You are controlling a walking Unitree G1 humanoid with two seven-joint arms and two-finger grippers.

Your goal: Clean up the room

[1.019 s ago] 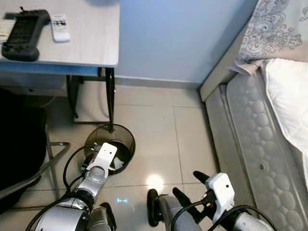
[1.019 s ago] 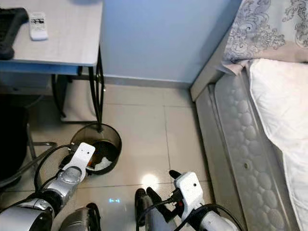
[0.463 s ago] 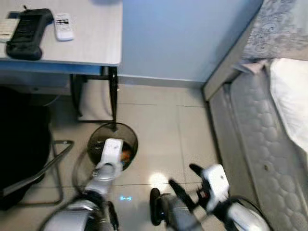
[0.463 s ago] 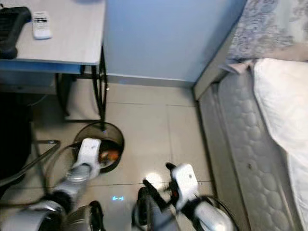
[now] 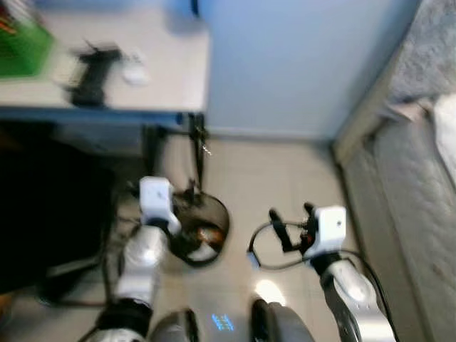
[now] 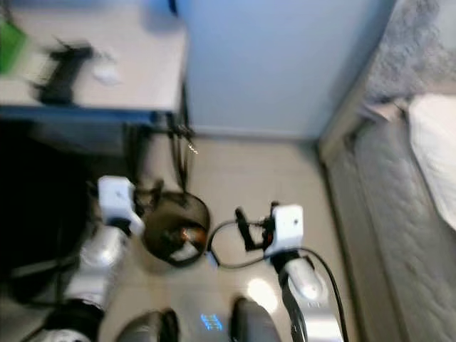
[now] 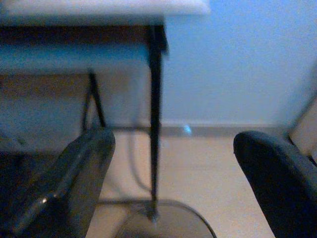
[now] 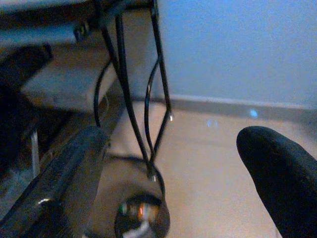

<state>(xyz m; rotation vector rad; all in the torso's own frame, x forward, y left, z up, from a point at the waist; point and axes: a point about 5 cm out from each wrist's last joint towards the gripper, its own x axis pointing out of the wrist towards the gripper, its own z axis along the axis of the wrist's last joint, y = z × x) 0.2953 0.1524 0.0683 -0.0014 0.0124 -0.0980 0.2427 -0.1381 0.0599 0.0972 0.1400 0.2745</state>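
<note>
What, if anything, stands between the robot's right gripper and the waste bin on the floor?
Nothing visible does. The right gripper, jaws open and holding nothing, hangs beside the waste bin with bare floor tile between them. The desk's black legs stand at the bin's far side, not in the path.

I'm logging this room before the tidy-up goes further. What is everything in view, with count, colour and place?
Desk: one, pale top, black legs, by the blue wall on the left.
Black device: one, on the desk; too blurred to identify.
White item: one, beside the black device.
Green item: one, at the desk's far left.
Bin: one, dark mesh, on the tiled floor at the desk leg, rubbish inside.
Bed: one, grey quilted mattress, on the right.
Left gripper: jaws open, left of the bin.
Right gripper: jaws open, over the floor right of the bin.
</note>
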